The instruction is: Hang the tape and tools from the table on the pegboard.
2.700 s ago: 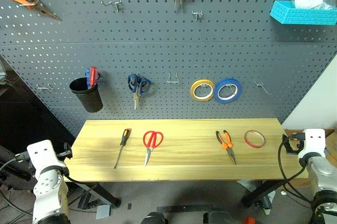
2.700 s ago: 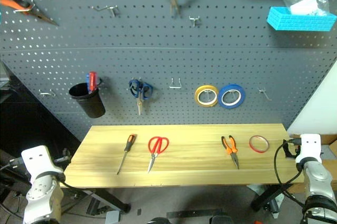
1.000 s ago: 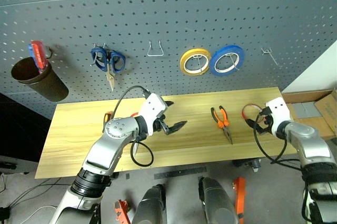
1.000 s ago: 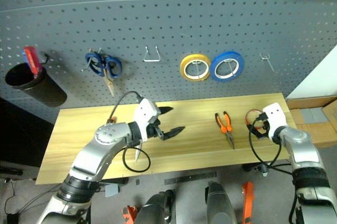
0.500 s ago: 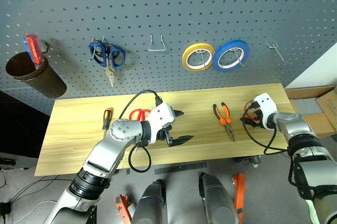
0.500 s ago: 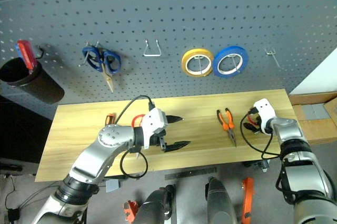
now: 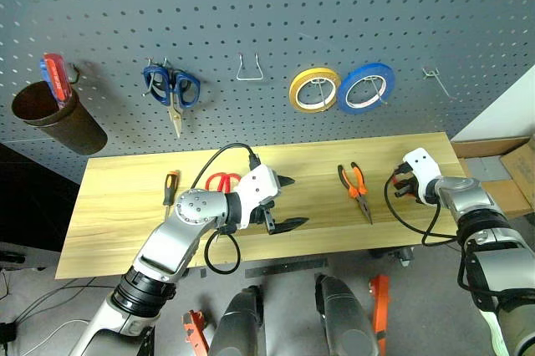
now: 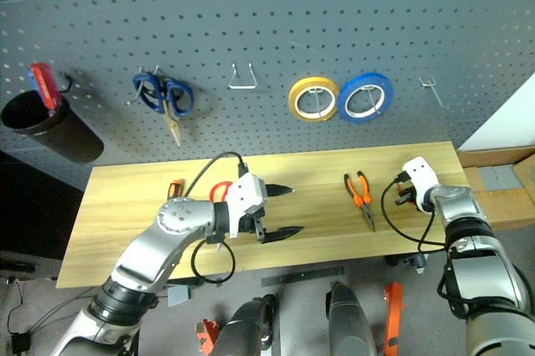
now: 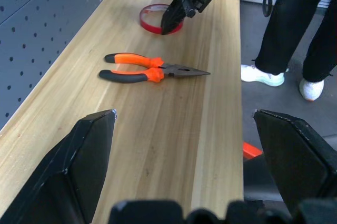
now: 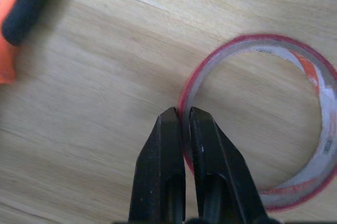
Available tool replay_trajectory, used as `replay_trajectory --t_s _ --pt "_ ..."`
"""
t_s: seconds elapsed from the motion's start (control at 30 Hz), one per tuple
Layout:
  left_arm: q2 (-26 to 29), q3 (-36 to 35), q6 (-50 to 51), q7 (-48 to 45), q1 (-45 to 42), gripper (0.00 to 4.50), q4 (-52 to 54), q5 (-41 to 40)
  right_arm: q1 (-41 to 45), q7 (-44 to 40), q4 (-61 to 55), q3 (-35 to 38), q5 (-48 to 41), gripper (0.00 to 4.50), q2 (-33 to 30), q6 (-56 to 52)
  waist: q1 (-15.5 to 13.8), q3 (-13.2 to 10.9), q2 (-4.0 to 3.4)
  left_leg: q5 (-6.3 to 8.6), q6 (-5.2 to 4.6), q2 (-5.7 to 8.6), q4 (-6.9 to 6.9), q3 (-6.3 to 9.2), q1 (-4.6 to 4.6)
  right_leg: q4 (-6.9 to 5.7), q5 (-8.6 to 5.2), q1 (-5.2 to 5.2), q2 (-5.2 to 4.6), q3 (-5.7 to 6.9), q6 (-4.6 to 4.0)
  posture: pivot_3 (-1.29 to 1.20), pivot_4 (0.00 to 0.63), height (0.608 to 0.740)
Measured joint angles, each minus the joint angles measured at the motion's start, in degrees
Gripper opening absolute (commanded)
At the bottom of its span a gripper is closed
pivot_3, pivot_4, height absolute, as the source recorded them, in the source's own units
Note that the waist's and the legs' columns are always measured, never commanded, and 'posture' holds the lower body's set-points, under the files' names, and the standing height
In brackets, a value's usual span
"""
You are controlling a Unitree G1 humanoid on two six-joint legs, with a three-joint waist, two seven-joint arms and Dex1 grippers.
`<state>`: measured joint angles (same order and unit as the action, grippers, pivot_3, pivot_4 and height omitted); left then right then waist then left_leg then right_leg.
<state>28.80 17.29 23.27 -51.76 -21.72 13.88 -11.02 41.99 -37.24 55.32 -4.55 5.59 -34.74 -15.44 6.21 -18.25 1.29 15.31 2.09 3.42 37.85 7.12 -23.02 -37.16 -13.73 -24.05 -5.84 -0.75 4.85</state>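
At the table's [image 7: 125, 231] right end, the right gripper [image 10: 184, 121] pinches the flat red tape's [image 10: 295, 192] near rim, while the open left gripper [image 7: 288, 203] hangs mid-table.

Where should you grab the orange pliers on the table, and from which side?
Grip the pliers across both handles near the pivot, coming down from above. They lie flat on the table, handles toward the pegboard, the thin nose tapering toward the front edge.

The light wooden counter [image 7: 125, 222] carries four things in a row — a screwdriver [image 7: 169, 186], red-handled scissors [image 7: 219, 182], orange-and-black pliers [image 7: 354, 188], and, nearest its right end, a red tape ring [image 9: 152, 18].
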Motion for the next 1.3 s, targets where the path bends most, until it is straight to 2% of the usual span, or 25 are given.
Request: replay_trajectory --t_s 0.1,0.2,0.33,0.47,0.57,0.67,0.8,1.3 --pt "-0.55 0.38 -0.04 -0.15 -1.36 4.50 -0.37 -0.02 -6.96 0.07 -11.98 0.94 -0.12 0.04 -2.27 -1.48 0.11 -0.04 -0.07 0.04 -0.07 0.00 0.05 -0.12 -0.02 0.02 0.04 -0.04 -0.01 -0.13 0.07 -0.23 0.338 0.740" --pt "-2.30 0.41 0.02 -0.15 -3.36 4.50 -0.78 -0.33 -19.27 2.58 -36.30 6.43 -0.81 0.04 -4.75 -6.73 0.03 -0.07 -0.18 0.05 -0.07 -0.02 0.02 -0.12 -0.08 0.00 0.04 -0.13 -0.01 -0.14 0.09 -0.25 0.340 0.740" --pt "-3.33 0.33 0.02 -0.28 -5.32 4.50 -1.30 -0.49 -31.21 8.03 -64.25 14.64 0.18 0.04 -4.94 -12.32 0.55 -0.07 -0.18 0.07 -0.10 -0.06 0.05 -0.22 -0.03 -0.01 0.06 -0.11 0.01 -0.24 0.14 -0.29 0.348 0.740" --pt "-4.52 0.43 -0.69 -1.11 -6.48 4.50 -3.08 -0.59 -38.06 15.08 -85.68 16.84 2.39 0.04 2.88 -17.67 1.22 -0.08 -0.17 0.07 -0.10 -0.14 0.08 -0.20 0.04 -0.08 0.07 -0.08 0.13 -0.25 0.13 -0.33 0.355 0.740" --pt "-5.74 0.42 -1.75 -1.39 -7.43 4.50 -5.02 -0.57 -37.61 18.48 -94.58 15.46 3.49 0.04 6.37 -20.30 2.02 -0.08 -0.17 0.07 -0.12 -0.12 0.12 -0.30 0.05 -0.03 0.10 -0.07 0.12 -0.36 0.18 -0.34 0.354 0.740" --pt "-6.71 0.46 -2.47 -1.42 -8.25 4.50 -5.69 -0.56 -32.15 19.77 -95.42 14.67 3.74 0.04 6.88 -21.31 2.50 -0.09 -0.15 0.06 -0.15 -0.13 0.13 -0.41 0.08 0.00 0.13 -0.09 0.12 -0.41 0.16 -0.33 0.348 0.740" --pt "-7.93 0.34 -2.50 -1.31 -9.14 4.50 -6.52 -0.60 -21.99 20.12 -88.13 16.10 0.41 0.04 7.88 -20.97 2.91 -0.09 -0.14 0.06 -0.15 -0.16 0.10 -0.36 0.08 -0.03 0.16 -0.09 0.13 -0.33 0.11 -0.31 0.342 0.740" --pt "-8.05 -1.88 -2.82 1.06 -9.98 4.50 -7.49 -0.50 -6.51 19.88 -51.49 16.81 -7.41 0.04 10.23 -5.63 3.16 -0.09 -0.15 0.17 -0.34 -0.11 0.10 -0.61 0.04 0.02 0.20 -0.18 0.03 -0.49 0.16 -0.26 0.317 0.740"
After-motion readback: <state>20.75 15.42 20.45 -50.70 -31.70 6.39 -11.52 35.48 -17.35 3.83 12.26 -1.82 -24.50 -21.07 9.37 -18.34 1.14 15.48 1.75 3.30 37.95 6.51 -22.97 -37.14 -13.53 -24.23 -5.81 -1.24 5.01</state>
